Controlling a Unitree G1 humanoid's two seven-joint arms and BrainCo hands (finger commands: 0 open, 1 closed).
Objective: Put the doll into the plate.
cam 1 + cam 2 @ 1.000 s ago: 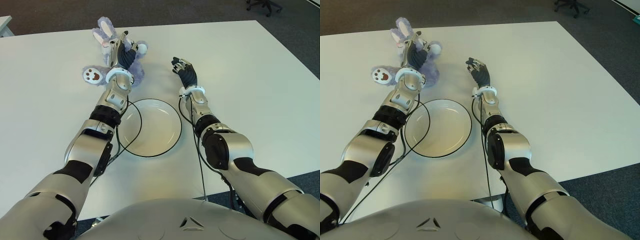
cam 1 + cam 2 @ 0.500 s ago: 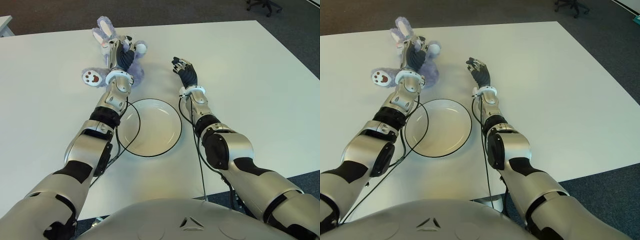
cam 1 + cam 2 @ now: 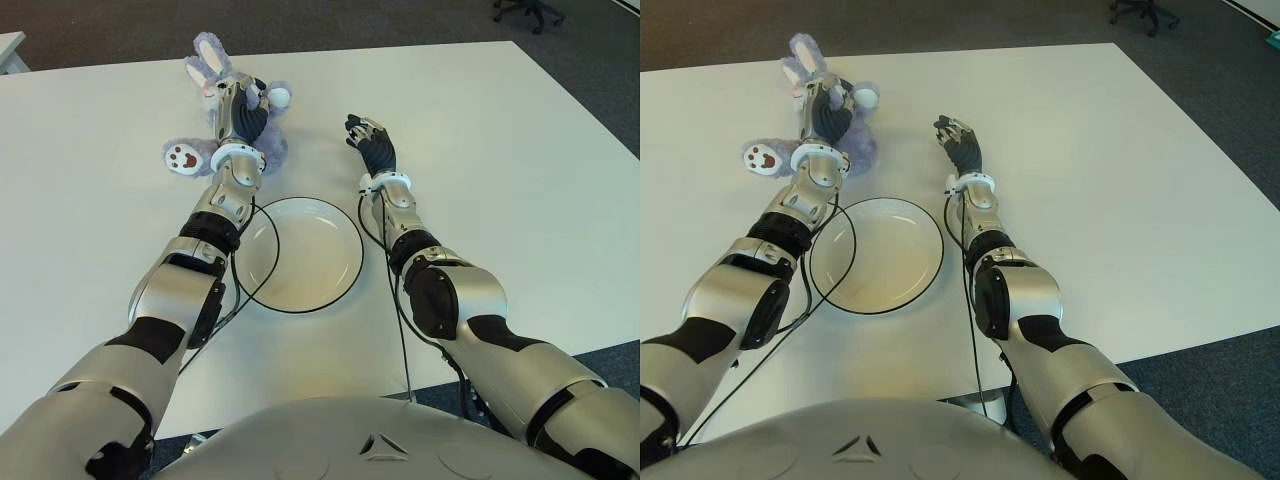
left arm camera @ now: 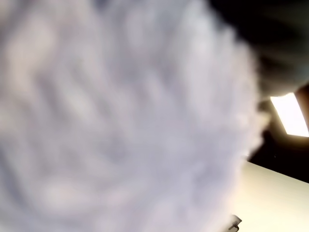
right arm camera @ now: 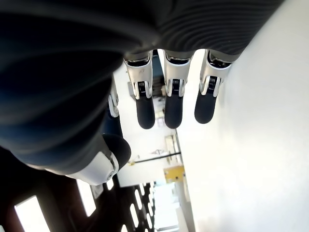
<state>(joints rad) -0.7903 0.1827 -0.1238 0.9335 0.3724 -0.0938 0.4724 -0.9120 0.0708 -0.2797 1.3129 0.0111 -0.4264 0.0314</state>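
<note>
Fur fills the left wrist view; left robot hand (image 3: 240,110) clasps the doll (image 3: 268,148), right robot hand (image 3: 368,142) slack.

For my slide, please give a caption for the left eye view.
Left hand on the purple doll beyond the empty plate; right hand open beside it.

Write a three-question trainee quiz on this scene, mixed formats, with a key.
1. True or false: the doll already lies in the plate.
2. Which robot hand is on the doll? A) the left robot hand B) the right robot hand C) both
3. Fill in: the right robot hand holds ____.

Key:
1. False. The doll lies on the table, beyond the plate.
2. A. The left wrist view is filled with its fur.
3. Nothing. Its fingers are open, and it shows right of the doll.
</note>
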